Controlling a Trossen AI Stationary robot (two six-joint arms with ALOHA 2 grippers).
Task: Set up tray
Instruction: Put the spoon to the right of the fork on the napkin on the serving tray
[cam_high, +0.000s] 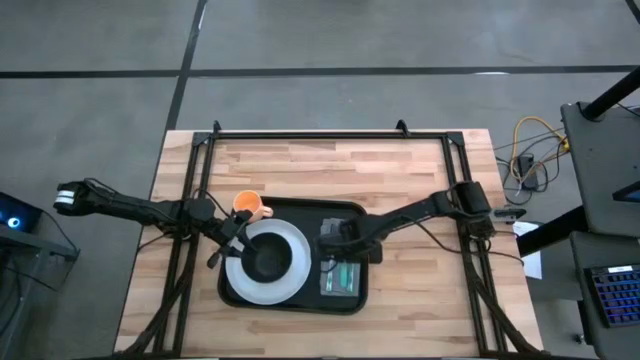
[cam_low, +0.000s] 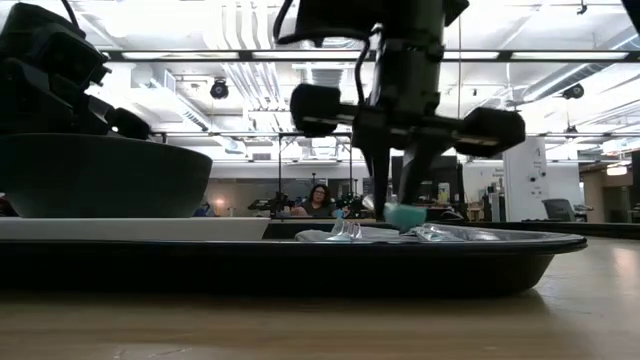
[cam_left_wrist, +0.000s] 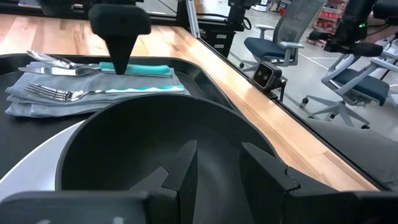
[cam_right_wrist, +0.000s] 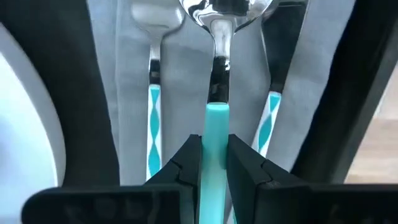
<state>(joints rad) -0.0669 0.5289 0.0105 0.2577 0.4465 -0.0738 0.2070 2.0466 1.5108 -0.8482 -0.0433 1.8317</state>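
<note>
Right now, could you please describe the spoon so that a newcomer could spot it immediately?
Find the black tray on the wooden table, then the grey napkin beside the white plate. Three teal-handled pieces lie there; the spoon is the middle one, its handle pinched by the right claw.

Plate (cam_high: 290, 283) with bowl (cam_high: 267, 261) on tray's (cam_high: 300, 305) left, napkin (cam_high: 340, 279) with cutlery right, cup (cam_high: 249, 205) on tray's back-left corner

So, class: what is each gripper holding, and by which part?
The right gripper is shut on the spoon, gripping its teal handle above the napkin. The left gripper straddles the bowl's rim.
</note>
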